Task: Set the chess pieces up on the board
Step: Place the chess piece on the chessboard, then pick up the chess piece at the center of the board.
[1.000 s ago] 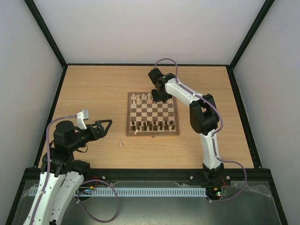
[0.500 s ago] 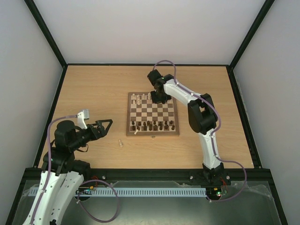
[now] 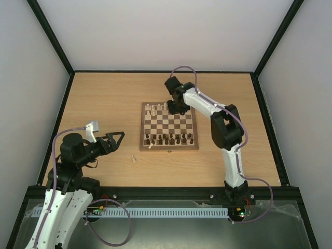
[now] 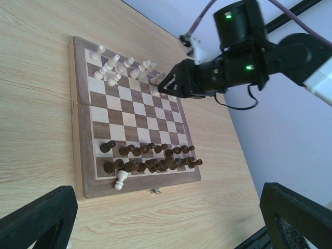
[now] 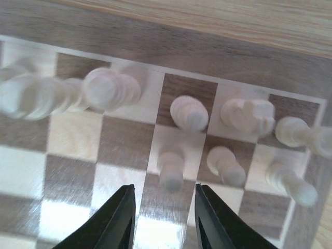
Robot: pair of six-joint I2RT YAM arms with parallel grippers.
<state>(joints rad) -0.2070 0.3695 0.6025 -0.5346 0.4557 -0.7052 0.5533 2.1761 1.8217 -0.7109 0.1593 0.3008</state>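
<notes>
The board (image 3: 169, 148) lies at the table's middle, its clasp on the near edge. Pale chess pieces (image 3: 153, 110) stand on its far rows. One pale piece (image 3: 150, 146) lies tipped on the near-left border, and another (image 3: 134, 158) lies on the table. My right gripper (image 3: 174, 108) hangs open over the far rows. In the right wrist view (image 5: 165, 207) a pale pawn (image 5: 171, 168) stands just beyond its open fingertips, untouched. My left gripper (image 3: 115, 139) is open and empty above the table left of the board.
Dark brown pieces (image 3: 168, 138) fill the board's two near rows, also in the left wrist view (image 4: 150, 158). The tipped pale piece (image 4: 121, 180) lies against them. Black frame rails edge the table. Bare wood lies left, right and in front of the board.
My right gripper has shifted slightly over the board's far rows, staying open. The left arm has not moved.
</notes>
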